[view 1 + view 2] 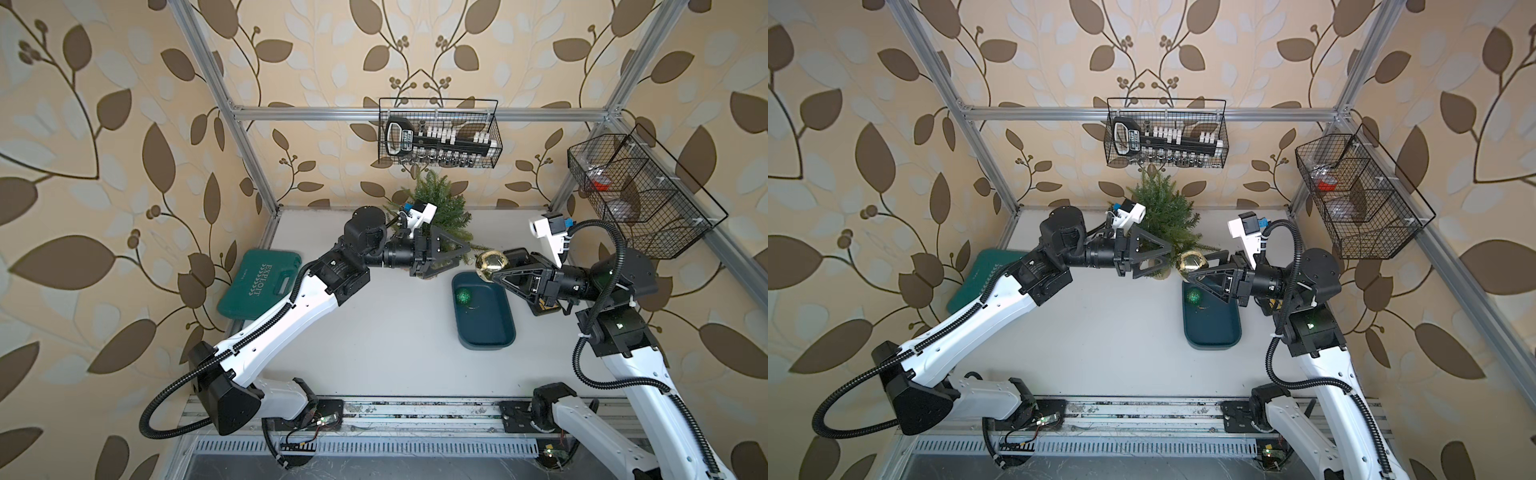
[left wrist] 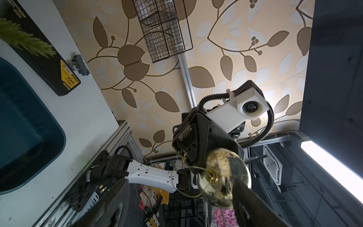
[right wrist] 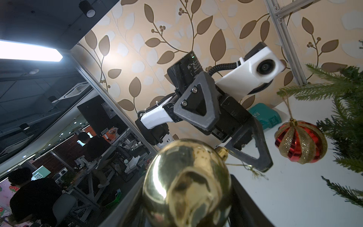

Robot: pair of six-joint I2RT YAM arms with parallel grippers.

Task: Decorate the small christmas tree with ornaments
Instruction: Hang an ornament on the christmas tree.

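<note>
The small christmas tree (image 1: 442, 208) stood at the back of the white table (image 1: 374, 332), right under a wire basket (image 1: 438, 100) hung on the rear rail. That basket held a black tool rack (image 1: 440, 141) with rows of white clips, and I could not read its label from my end. A second wire basket (image 1: 665, 237), on the side frame by the right arm, was split into compartments. Something red (image 1: 600, 183) sat in one; the rest I could not make out. The green case (image 1: 259, 282) lay closed on the left arm's side, with "EXPLOIT" printed on its lid. The dark teal tray (image 1: 486, 328) held the green glittery ball (image 1: 463, 296) in its end nearest the tree. In the right wrist view I saw the red-and-gold striped ball (image 3: 300, 142) hanging by its cord from a branch. My right gripper (image 1: 498, 268) was clamped on the shiny gold ball (image 1: 490, 262), held above the tray's far end, just in front of the tree. The left gripper (image 1: 1168, 259) faced it, jaws wide apart, close to the ball's cap
</note>
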